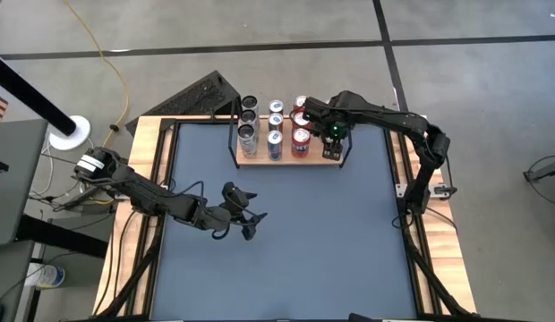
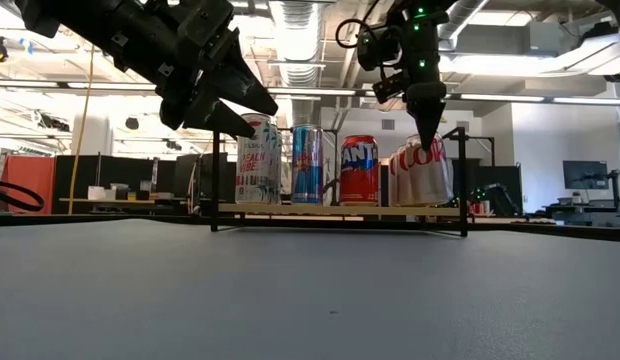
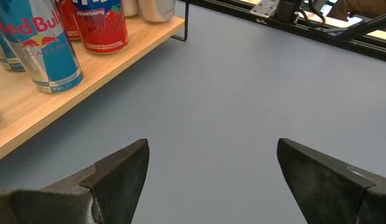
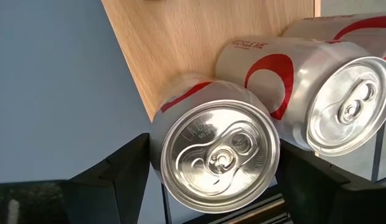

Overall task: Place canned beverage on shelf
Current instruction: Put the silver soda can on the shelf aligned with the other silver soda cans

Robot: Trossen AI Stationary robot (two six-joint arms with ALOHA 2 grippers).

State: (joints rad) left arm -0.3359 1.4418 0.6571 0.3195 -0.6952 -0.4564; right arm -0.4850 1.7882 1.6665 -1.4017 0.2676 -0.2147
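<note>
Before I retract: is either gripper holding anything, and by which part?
Left gripper: nothing. Right gripper is around the top of the white-and-red aluminium can on the light-wood shelf; grip cannot be told.

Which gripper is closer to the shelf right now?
Right. The right gripper hangs over the shelf's right end, fingers astride a white-and-red can. The left gripper is open over the bare mat, well short of the shelf.
</note>
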